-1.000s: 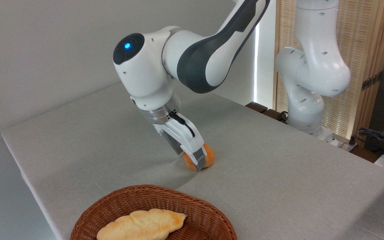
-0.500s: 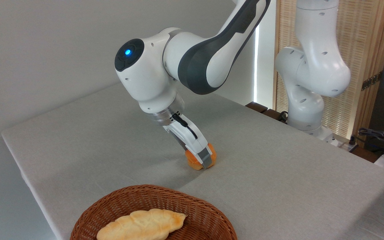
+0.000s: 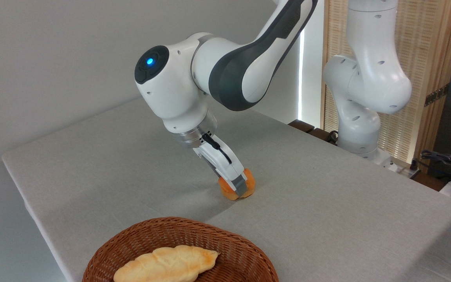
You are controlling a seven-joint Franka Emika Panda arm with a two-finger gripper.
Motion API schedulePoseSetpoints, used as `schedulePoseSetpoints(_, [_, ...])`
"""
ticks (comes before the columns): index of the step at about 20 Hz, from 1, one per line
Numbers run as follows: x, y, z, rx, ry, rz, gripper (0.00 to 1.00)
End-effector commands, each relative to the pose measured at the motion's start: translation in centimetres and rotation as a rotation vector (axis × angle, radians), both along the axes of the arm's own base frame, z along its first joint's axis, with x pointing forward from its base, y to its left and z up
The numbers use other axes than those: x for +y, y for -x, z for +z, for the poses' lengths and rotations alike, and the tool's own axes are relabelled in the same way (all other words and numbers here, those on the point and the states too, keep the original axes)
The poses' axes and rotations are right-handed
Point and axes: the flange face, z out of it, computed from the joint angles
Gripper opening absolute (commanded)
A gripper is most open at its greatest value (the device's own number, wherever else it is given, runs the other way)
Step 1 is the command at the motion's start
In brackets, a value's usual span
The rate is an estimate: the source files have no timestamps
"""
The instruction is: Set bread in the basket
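The bread (image 3: 250,183), a small orange-golden bun, sits on the grey tablecloth near the middle of the table. My gripper (image 3: 242,188) comes down on it at a slant from the upper left. Its near grey finger (image 3: 240,185) presses the bun's front side, and the far finger is hidden behind the bun. The gripper is closing on the bread, which still touches the cloth. The brown wicker basket (image 3: 152,227) stands at the front edge, below and left of the bun, partly cut off by the frame.
A long pale loaf (image 3: 166,264) lies inside the basket. The arm's white base (image 3: 360,98) rises at the back right of the table. The table's left edge (image 3: 26,199) drops off near the wall. Cables and gear (image 3: 450,162) sit at the far right.
The wrist has swung and shifted slightly right, and the fingers are closing on the bun, which moved a little to the right with them. The basket and loaf have not moved.
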Motion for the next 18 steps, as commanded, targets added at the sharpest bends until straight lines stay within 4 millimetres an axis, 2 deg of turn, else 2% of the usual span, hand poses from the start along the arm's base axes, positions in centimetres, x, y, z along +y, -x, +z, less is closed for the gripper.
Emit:
schedulePoseSetpoints(1, [0.2,0.3,0.4,-0.004,-0.002,-0.023,0.39])
schedulePoseSetpoints(10, [0.2,-0.1,1.2,-0.023,0.001,-0.022,0.40])
schedulePoseSetpoints(11, [0.2,-0.5,2.0,-0.042,0.002,-0.018,0.40])
schedulePoseSetpoints(14, [0.8,-3.2,7.8,-0.179,0.017,0.006,0.42])
schedulePoseSetpoints(15, [1.0,-3.9,9.1,-0.222,0.014,0.011,0.42])
schedulePoseSetpoints(18, [2.4,-5.6,11.4,-0.360,0.000,0.045,0.45])
